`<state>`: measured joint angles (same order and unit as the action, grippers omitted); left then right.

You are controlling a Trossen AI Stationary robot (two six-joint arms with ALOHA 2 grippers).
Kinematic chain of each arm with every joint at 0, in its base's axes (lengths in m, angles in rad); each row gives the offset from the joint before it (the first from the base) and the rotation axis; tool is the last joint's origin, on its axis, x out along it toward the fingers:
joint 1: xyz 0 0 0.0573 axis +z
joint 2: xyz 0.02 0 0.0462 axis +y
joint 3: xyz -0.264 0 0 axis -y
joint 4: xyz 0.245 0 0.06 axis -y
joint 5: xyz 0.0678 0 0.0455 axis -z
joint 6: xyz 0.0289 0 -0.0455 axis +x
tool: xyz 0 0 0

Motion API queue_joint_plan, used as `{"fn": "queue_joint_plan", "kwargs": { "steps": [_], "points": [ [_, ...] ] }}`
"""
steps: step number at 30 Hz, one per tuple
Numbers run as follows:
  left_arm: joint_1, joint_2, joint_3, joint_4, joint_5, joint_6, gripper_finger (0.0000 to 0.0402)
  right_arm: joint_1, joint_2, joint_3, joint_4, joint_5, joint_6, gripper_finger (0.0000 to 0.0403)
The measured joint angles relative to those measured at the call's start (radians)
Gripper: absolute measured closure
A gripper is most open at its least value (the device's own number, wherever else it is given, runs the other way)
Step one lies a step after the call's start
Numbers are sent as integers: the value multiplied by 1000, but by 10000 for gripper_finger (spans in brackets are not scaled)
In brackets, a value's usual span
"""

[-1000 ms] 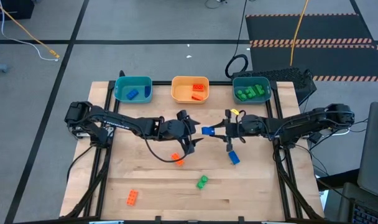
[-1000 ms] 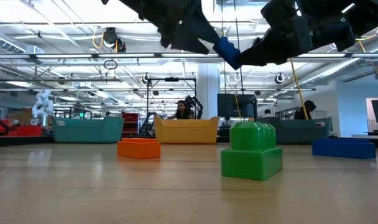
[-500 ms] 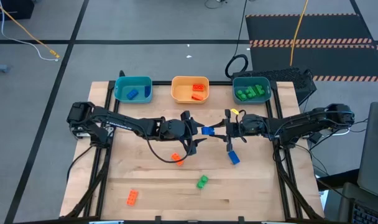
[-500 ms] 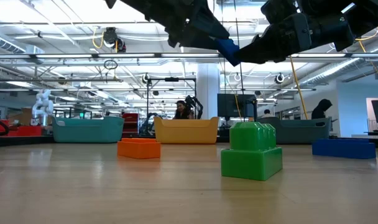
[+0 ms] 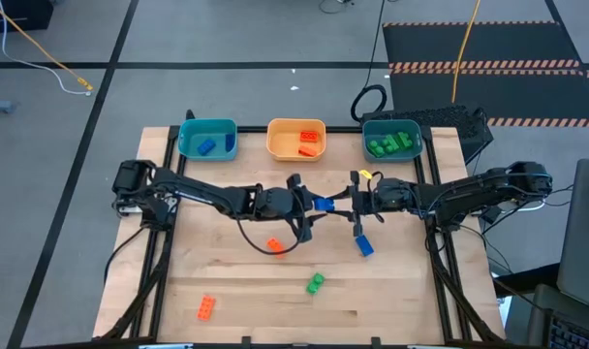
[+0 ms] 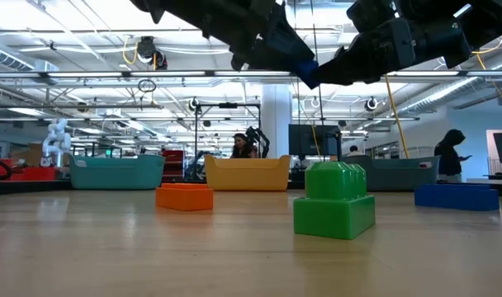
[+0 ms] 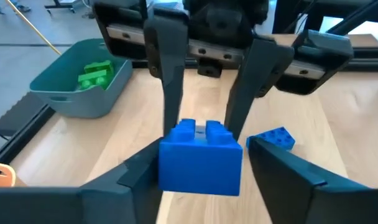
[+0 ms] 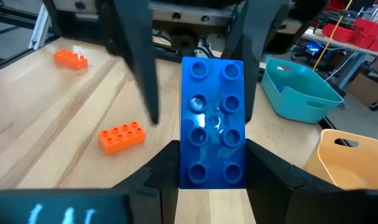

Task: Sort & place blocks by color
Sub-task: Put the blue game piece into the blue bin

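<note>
Pinching a blue block (image 5: 323, 205) narrowly in the right tool (image 5: 341, 205), up in the air over the middle of the tabletop (image 5: 411, 301), well clear of the wood. Bracketing that same block with the left tool (image 5: 307, 206), spread wide, with a gap showing only on the left side in the right wrist view and no clamp yet. Looking like a hand-over from right to left, judging by the teal tray (image 5: 190, 142) sitting at 11 o'clock on the left arm's side.

Counting what is already sorted along the 12 o'clock edge: two blue pieces (image 5: 207, 146) lying in the teal tray, two orange pieces (image 5: 309, 142) in the orange tray (image 5: 275, 143) at 12 o'clock, and a cluster of green pieces (image 5: 391, 143) in the right-hand tray (image 5: 416, 145) at 1 o'clock.

Leaving four loose on the tabletop: a second blue block (image 5: 363, 244) at 4 o'clock of centre, an orange block (image 5: 274, 248) just toward 7 o'clock, a green block (image 5: 315, 283) at 6 o'clock, and another orange block (image 5: 206, 308) far out at 7 o'clock.

Judging the job somewhat past halfway, with five blocks remaining to place, counting the one aloft.
</note>
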<state>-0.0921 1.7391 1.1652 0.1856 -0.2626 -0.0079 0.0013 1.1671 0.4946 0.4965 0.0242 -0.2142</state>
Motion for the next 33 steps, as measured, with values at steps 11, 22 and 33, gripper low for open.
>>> {"fn": "queue_joint_plan", "kwargs": {
  "steps": [11, 22, 33],
  "points": [
    [0, -5, 0, -1, 1, -17, 263, 0, 0, 0, -5, -2, 0, 272],
    [4, -6, 1, -15, -18, -39, 263, 0, 0, 0, 0, 65, 15, 204],
    [43, -144, 4, -363, -206, -119, 263, -2, -1, 1, -21, 243, 5, 168]
  ]
}}
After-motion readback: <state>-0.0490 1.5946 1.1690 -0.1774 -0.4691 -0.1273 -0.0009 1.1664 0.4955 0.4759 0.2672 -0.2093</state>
